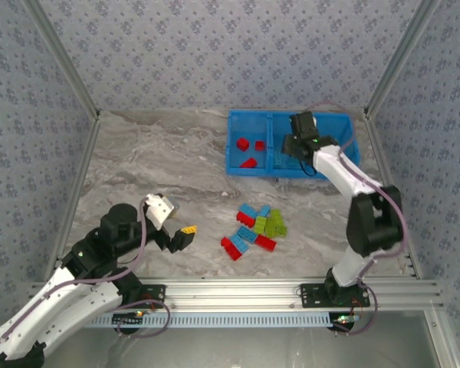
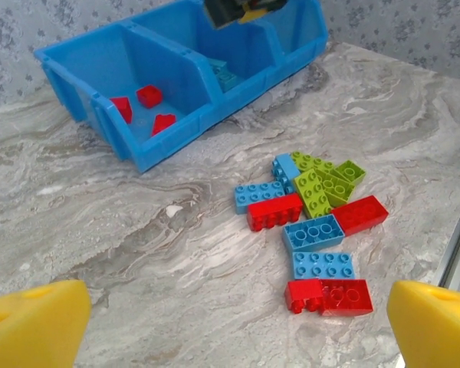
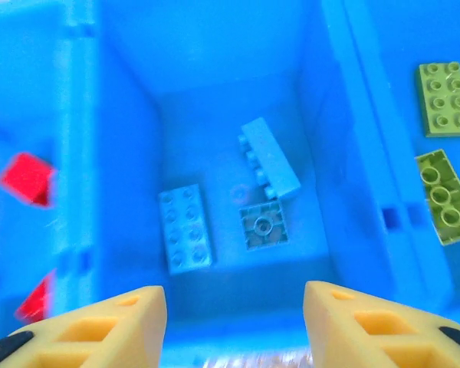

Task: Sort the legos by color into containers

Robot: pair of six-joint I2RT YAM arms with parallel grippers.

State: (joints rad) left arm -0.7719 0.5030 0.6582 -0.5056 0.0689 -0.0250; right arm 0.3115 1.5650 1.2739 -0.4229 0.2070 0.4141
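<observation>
Three compartments divide the blue bin [image 1: 249, 113] at the far side of the counter [image 1: 153, 169]. In the top view we find the right claw [image 1: 291, 149] over the middle compartment. The left claw [image 1: 178, 234] is raised near the loose bricks [image 1: 257, 228] without touching them.

From the left wrist, about ten loose bricks in red, light blue and lime green lie clustered on the counter, well apart from the bin. The left claw is spread wide and empty.

From the right wrist, the right claw is released, with nothing between its fingers. It hangs above three light blue bricks [image 3: 185, 228] on the compartment floor. Red bricks [image 3: 27, 178] lie beyond the left divider, lime green bricks [image 3: 445, 100] beyond the right.

We judge each brick light, rigid and smooth-sided. Grip across the two long plain sides, not the studs.
</observation>
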